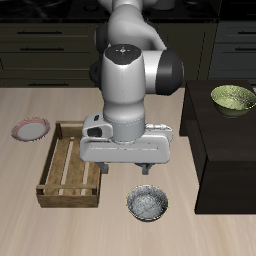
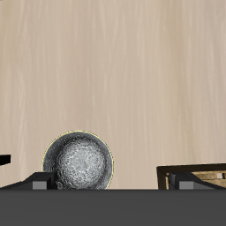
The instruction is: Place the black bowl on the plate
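bowl on the table, gripper above it

the black bowl [image 1: 148, 204] sits upright on the pale wooden table [image 1: 30, 225], near the table's front edge and just beside the front corner of the wooden crate [image 1: 71, 166]; its speckled grey-white inside faces up and nothing lies in it; in the wrist view the same bowl [image 2: 79, 162] shows round against the wood grain, its lower part hidden by the gripper.

the gripper [image 1: 134, 166] hangs over the table a little farther back than the bowl, apart from it; its two fingers [image 1: 147, 167] point down and show as short stubs under the grey hand, with a gap between them, so the jaws stand apart and hold nothing; in the wrist view the fingers [image 2: 37, 184] appear as dark blocks, one on each side, with the bowl lying near one of them and the crate's corner [image 2: 199, 172] near the other.

the plate [image 1: 30, 129], with its pinkish-red rim, lies flat on the table on the far side of the crate from the bowl, well apart from it and bare; a yellow-green bowl [image 1: 233, 97] stands on the dark cabinet top [image 1: 225, 150] at the table's other side; dark drawers [image 1: 45, 45] run behind the robot arm [image 1: 135, 75].
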